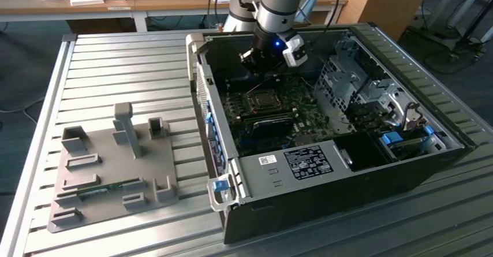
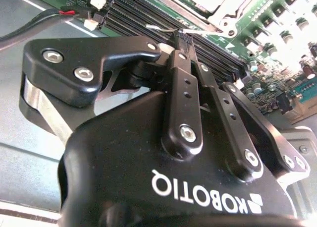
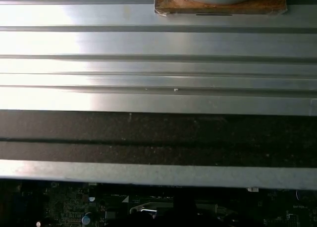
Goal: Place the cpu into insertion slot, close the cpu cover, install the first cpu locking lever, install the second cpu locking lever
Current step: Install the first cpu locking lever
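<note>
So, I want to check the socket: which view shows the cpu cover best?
The exterior view: the whole cpu cover sits unobstructed on the motherboard. The second wrist view catches part of its silvery frame beyond the claw. The first wrist view offers a dark strip of motherboard, too dim to pick it out.

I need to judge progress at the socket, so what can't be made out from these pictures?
1. Whether the cpu is seated: glare washes out the socket in the second wrist view; too small in the exterior view.
2. What the gripper touches: second wrist view, its own fingers hide the contact.
3. The motherboard in the first wrist view: dark and cut off by the picture's edge.
</note>
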Controlling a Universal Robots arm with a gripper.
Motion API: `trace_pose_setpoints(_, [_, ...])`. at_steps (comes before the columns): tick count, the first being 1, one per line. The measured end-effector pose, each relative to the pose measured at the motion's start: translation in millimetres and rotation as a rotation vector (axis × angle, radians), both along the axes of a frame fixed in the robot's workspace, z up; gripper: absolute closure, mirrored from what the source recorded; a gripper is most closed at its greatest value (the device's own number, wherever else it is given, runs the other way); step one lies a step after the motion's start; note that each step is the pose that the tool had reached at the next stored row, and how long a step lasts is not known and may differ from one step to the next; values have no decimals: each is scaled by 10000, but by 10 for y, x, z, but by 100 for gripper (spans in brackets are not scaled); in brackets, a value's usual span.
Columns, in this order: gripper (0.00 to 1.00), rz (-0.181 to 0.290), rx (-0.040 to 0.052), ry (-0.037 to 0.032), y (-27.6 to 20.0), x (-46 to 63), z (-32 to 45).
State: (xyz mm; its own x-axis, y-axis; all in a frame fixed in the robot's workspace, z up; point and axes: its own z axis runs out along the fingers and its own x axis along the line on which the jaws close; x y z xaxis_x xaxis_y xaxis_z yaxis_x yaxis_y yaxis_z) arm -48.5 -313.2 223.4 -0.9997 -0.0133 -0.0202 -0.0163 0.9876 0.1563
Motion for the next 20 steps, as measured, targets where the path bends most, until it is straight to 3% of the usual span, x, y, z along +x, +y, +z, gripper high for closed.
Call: trace_pose_setpoints(20, [89, -1, -1, 1, 0, 50, -91])
